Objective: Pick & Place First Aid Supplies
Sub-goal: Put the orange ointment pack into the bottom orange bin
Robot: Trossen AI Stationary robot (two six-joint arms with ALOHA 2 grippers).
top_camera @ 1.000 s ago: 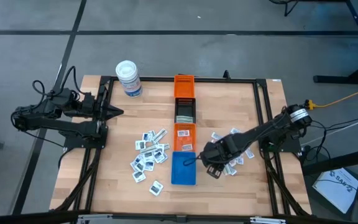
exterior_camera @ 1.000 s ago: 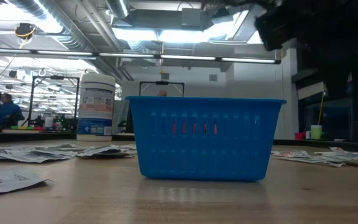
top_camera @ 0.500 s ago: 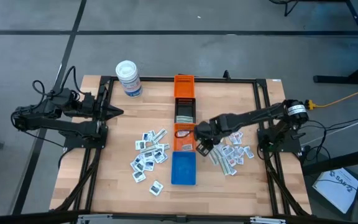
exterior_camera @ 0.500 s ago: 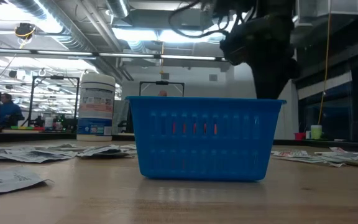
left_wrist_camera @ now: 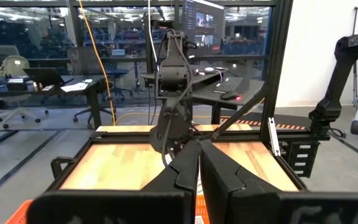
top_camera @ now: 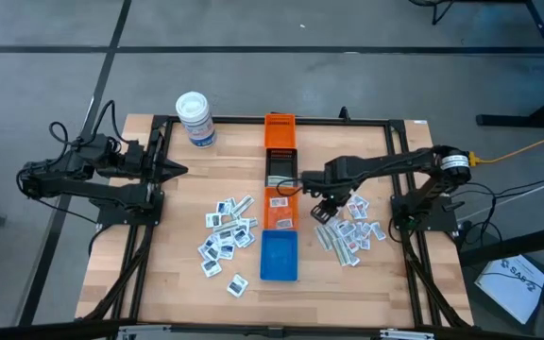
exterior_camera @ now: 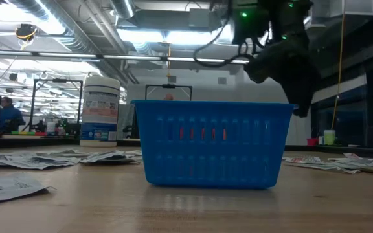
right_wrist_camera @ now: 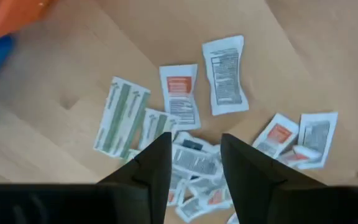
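Observation:
The first aid supplies lie flat on the table in two loose piles, a left pile (top_camera: 225, 236) and a right pile (top_camera: 352, 229). They are small white packets with black or red print, plus pale green strips (right_wrist_camera: 120, 115). My right gripper (top_camera: 323, 208) hovers open over the far-left end of the right pile. In the right wrist view its fingers (right_wrist_camera: 196, 138) stand above the packets (right_wrist_camera: 180, 94), with nothing between them. My left gripper (top_camera: 179, 171) waits shut at the table's left side (left_wrist_camera: 199, 165).
A row of bins runs down the table's middle: orange (top_camera: 280, 129), black (top_camera: 281, 168), orange (top_camera: 280, 208), blue (top_camera: 279, 255). The blue bin (exterior_camera: 212, 144) fills the low view. A white tub with a blue label (top_camera: 195, 118) stands at the far left corner.
My right gripper has moved from beside the blue bin toward the table's far edge. It passed the near orange bin and now stands over the right pile of packets. The packets and bins have kept their places.

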